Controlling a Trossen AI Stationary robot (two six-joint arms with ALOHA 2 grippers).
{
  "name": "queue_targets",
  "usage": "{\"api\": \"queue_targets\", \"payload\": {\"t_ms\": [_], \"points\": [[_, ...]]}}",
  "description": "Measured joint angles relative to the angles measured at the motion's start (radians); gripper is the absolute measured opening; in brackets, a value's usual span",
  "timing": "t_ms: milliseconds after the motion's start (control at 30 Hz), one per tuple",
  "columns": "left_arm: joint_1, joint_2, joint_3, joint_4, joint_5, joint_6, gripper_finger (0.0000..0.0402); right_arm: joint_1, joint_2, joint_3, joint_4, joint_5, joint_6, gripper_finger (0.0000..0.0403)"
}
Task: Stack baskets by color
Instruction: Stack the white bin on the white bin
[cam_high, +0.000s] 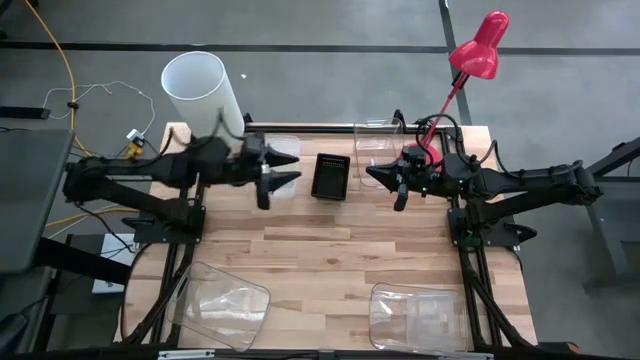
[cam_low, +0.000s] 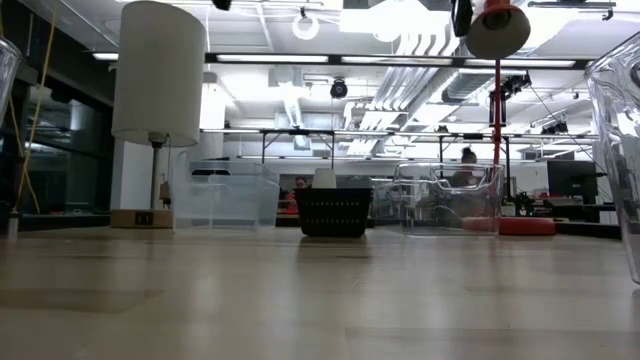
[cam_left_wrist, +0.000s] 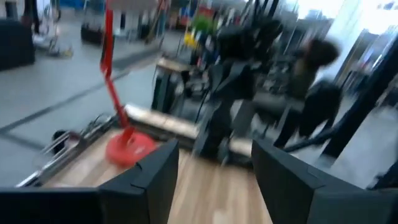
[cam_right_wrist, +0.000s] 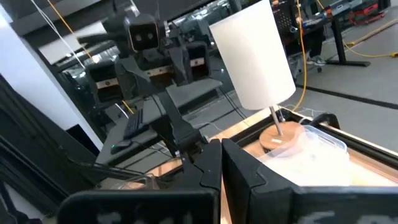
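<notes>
At the wooden table's (cam_high: 330, 250) far edge, the left gripper (cam_high: 285, 168) hangs with fingers spread and empty over the frosted translucent white plastic basket (cam_high: 283, 148). The black perforated plastic basket (cam_high: 331, 176) sits mid-far edge. The right gripper (cam_high: 375, 174), fingers pressed together, hovers beside the clear rounded-corner tub (cam_high: 376, 138).

A grey floor (cam_high: 330, 25) fills the top of the overhead view, crossed by dark lines. At table height, bright ceiling lights (cam_low: 420, 20) (long strips) hang above distant desks (cam_low: 300, 135) and dark windows (cam_low: 40, 150) at left.
</notes>
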Motion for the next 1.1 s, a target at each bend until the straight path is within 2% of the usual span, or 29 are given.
{"api": "queue_targets", "payload": {"t_ms": [100,200,333,433,600,700,767,867,967,1100], "points": [[-0.027,-0.086,-0.115,0.118,-0.019,-0.050,0.0187,0.000,0.000,0.000,0.003,-0.001,0.005,0.0000],[-0.047,-0.151,-0.190,0.167,-0.020,-0.097,0.0186,0.000,0.000,0.000,0.003,-0.002,0.022,0.0000],[-0.059,-0.208,-0.235,0.168,-0.023,-0.113,0.0186,0.000,0.000,0.000,0.003,-0.029,0.063,0.0001],[-0.059,-0.224,-0.235,0.162,-0.042,-0.112,0.0186,-0.007,0.000,0.000,0.003,-0.057,0.167,0.0011],[-0.058,-0.229,-0.235,0.160,-0.050,-0.110,0.0186,-0.036,0.000,0.051,-0.059,-0.294,0.440,0.0085],[-0.058,-0.229,-0.235,0.153,-0.050,-0.093,0.0186,-0.008,0.000,0.107,-0.197,-0.452,0.569,0.0142],[-0.058,-0.229,-0.235,0.148,-0.050,-0.082,0.0186,0.036,0.000,0.147,-0.340,-0.524,0.656,0.0175],[-0.056,-0.229,-0.235,0.146,-0.047,-0.075,0.0186,0.151,0.000,0.198,-0.593,-0.551,0.801,0.0206],[-0.056,-0.229,-0.235,0.146,-0.047,-0.075,0.0186,0.313,0.000,0.225,-0.794,-0.543,0.975,0.0219],[-0.056,-0.229,-0.235,0.146,-0.046,-0.075,0.0186,0.559,0.000,0.231,-0.890,-0.470,1.265,0.0222]]}}
